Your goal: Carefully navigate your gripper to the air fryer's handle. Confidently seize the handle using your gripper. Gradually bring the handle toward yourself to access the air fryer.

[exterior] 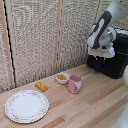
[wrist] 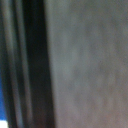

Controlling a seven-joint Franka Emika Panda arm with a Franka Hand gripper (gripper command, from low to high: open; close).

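**Tool at the air fryer's front, grasp unconfirmed**

Tool (exterior: 101, 56) hangs from the white and black arm (exterior: 104, 27) right against the front of the air fryer (exterior: 117, 64), the black box at the exterior view's right on the wooden bench (exterior: 85, 107). Its dark fingers point down at the drawer face, where the handle should be, but the tool hides the handle itself. Whether the fingers are spread or closed on anything I cannot tell; the wrist view gives only a blurred grey surface and dark vertical bands, too close to read.

By my judgement the approach is over and the seizing step is in hand. The task still asks for a slow, straight pull outward. The pink cup (exterior: 74, 84) and small bowl (exterior: 62, 78) sit side by side, the plate (exterior: 26, 106) further left.
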